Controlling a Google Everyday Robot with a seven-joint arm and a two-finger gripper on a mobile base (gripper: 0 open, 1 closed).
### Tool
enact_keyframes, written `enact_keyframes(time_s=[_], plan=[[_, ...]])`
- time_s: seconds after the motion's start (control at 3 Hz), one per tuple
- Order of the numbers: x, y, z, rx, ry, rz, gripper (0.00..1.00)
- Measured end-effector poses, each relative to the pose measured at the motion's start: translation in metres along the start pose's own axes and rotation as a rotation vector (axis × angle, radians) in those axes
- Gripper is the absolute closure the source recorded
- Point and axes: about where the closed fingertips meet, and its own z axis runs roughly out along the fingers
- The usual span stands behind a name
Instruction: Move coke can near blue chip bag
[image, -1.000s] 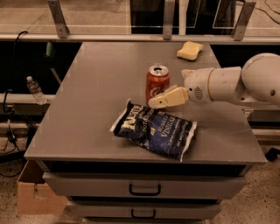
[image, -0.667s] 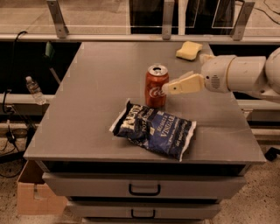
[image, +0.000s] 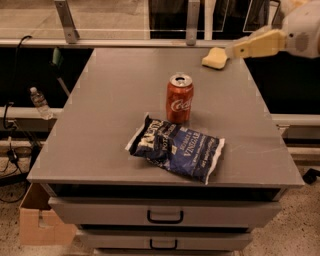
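Red by navy, seemingly done: leave coke can (image: 179, 98) upright just behind blue chip bag (image: 175, 148) and lift empty gripper (image: 232, 50), jaws wide open, high above the table, clear of both

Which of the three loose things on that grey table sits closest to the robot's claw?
The yellow sponge at the far edge; the gripper hovers high above the table, nearer the camera. The red soda can and dark blue chip bag sit farther away.

The flat grey tabletop (image: 115, 110) lies open on the left, the small red aluminium coke can (image: 179, 100) stands just beyond the crinkled navy blue chip bag (image: 177, 148) mid-table, and the beige gripper (image: 235, 50) hangs far right high above the table.
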Motion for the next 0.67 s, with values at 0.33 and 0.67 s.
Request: enact_keyframes(time_s=[0.33,0.67], plan=[[-0.0160,-0.0139,-0.0086,0.028,-0.023,-0.013,0.00],[-0.0160,-0.0138,-0.0085,0.028,-0.023,-0.013,0.00]])
